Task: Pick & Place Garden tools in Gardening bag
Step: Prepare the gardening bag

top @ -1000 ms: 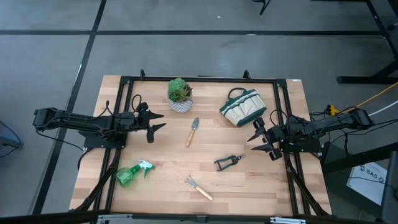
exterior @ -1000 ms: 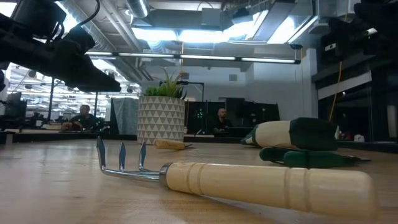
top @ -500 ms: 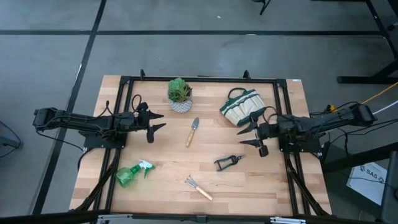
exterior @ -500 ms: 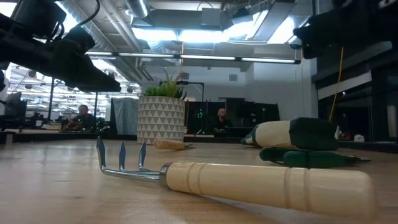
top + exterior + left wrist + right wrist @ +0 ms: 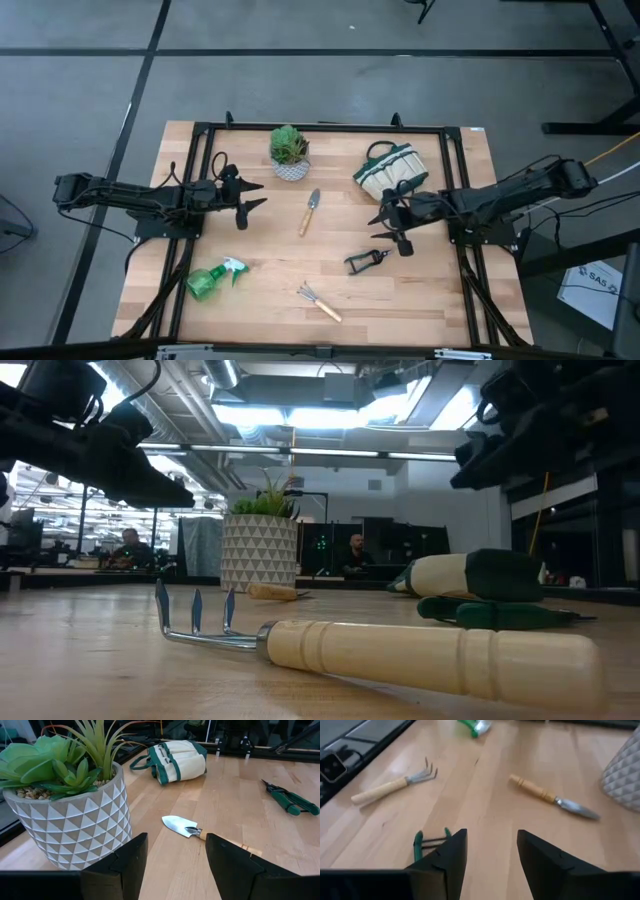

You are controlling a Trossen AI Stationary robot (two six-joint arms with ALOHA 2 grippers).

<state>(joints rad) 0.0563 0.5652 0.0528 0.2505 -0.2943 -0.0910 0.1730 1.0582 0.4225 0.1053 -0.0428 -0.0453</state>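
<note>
High view, straight down on the wooden table: the right gripper hangs over the boards with its fingers spread apart and nothing between them, just below the gardening bag and just above the pruning shears. The bag lies on its side toward the far right of the table, cream with green trim, its looped handles pointing to the far edge. The shears rest flat on the wood, apart from the gripper.

From the right wrist view I see the same fingers standing wide, the green-handled shears showing just behind one of them, with the mini rake and the trowel farther out on the boards.

The left gripper waits at the left side of the table, also spread wide and empty, beside the potted plant. Its wrist view shows the patterned pot close by one finger and the trowel lying past the gap.

The trowel lies near the table's middle, between the two grippers. The rake sits near the front edge, and the green spray bottle lies on its side at the front left. None of the tools is in the bag.

Low view: the rake's wooden handle fills the foreground, and people sit at desks in the room behind.
</note>
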